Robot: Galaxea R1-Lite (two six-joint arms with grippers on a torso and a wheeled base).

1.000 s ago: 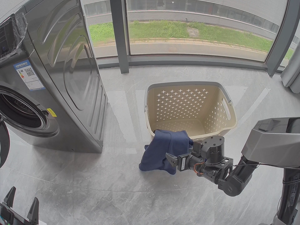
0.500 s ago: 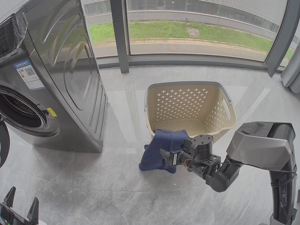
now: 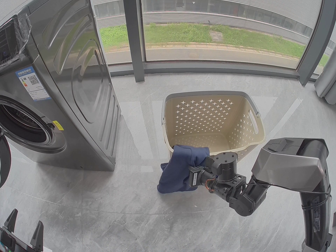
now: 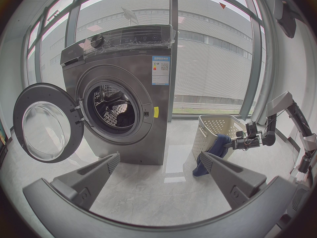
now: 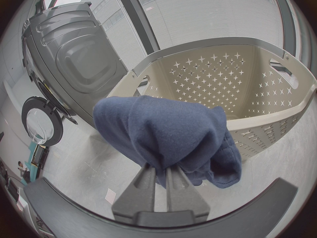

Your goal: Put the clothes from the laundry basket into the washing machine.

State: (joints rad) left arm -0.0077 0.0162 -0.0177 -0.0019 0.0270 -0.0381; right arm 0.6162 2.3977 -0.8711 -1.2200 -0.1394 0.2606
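The right claw is closed narrow on a fold of the blue garment. In the right wrist view both fingers lie nearly together, with cloth bunched over their tips and pinched between them. The claw sits low, outside the near wall of the laundry basket, pointing toward the washing machine side.

The garment is draped over the basket's near rim at the corner closest to the machine. Most of it hangs down the outer wall toward the floor; whether its lower edge touches the floor cannot be told. The basket is cream with star-shaped perforations and a grey rim, and it stands upright on the floor.

The left claw is wide open and grips nothing. It is held low, well apart from the basket, facing the washing machine.

The machine stands on the floor to the left of the basket. Its round door is swung fully open, exposing the drum.
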